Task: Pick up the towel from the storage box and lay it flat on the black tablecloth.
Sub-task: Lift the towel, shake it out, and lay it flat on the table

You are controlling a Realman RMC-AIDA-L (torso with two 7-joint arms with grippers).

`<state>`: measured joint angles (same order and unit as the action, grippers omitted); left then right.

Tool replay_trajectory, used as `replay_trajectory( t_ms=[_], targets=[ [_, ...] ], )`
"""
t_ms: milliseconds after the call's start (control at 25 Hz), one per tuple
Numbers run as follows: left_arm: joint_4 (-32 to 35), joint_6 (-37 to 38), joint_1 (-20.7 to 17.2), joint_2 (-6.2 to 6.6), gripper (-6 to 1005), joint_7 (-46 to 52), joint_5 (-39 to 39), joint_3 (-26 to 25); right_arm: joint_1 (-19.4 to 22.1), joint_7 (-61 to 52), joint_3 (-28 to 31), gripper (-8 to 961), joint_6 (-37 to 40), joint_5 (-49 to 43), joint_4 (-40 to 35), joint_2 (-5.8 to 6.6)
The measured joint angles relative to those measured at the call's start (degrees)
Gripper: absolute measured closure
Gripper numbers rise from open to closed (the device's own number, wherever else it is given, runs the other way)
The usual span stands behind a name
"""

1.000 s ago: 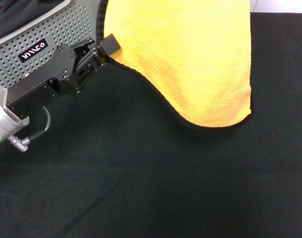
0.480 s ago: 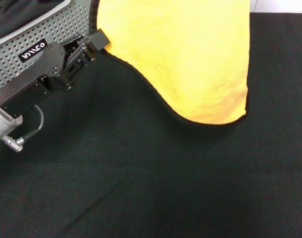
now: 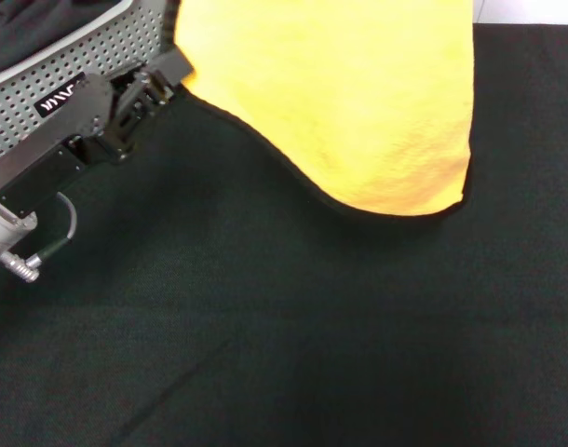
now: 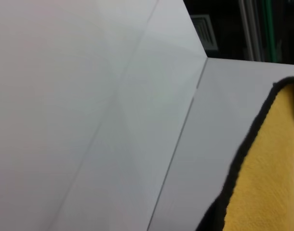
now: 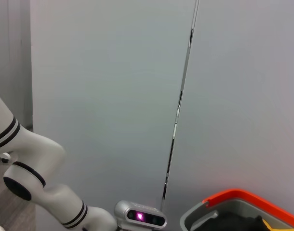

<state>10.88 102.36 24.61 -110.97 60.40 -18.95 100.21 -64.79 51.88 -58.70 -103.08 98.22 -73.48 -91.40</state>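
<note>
At the upper left of the head view, the left gripper [image 3: 175,72] pinches the edge of the towel [image 3: 358,102]. The yellow towel hangs above the black tablecloth [image 3: 293,326], beside the storage box [image 3: 70,56]. The right gripper is probably up out of sight.

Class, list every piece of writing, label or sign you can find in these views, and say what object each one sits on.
White lettering on a black label on the storage box: partly covered by the left gripper, too stylised and small to read with certainty.
White plate on the far wall in the left wrist view: markings blurred, unreadable.
The towel and black tablecloth: no writing visible.
</note>
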Motion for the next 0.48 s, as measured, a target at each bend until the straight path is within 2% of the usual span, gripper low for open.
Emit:
replay_trajectory(
  t_ms=[120,280,320,360,400,480],
  targets=[
    [0.0,0.0,-0.7,-0.29,943,0.2,0.1,-1.6,1.1,0.5,1.1,911,0.3,-0.8,-0.1,-0.77],
    [0.4,0.5,-1.6,-0.5,968,0.9,0.4,-3.2,3.6,0.6,7.5,910,0.5,-5.1,-1.2,-4.78],
    [0.4,0.5,-1.6,-0.5,969,0.9,0.4,-3.2,3.6,0.6,7.5,910,0.5,-5.1,-1.2,-4.78],
    [0.6,3.5,-3.2,-0.92,969,1.4,0.6,-7.0,3.6,0.6,7.5,909,0.5,-5.1,-1.2,-4.78],
    [0.7,4.5,-3.5,-0.99,969,1.4,0.6,-7.8,6.9,0.1,12.0,909,1.4,-7.6,-1.4,-8.18],
    [1.1,6.6,-4.2,-1.11,970,1.5,0.6,-9.3,9.0,-0.3,13.1,909,2.3,-7.7,-1.1,-9.49]
  ],
)
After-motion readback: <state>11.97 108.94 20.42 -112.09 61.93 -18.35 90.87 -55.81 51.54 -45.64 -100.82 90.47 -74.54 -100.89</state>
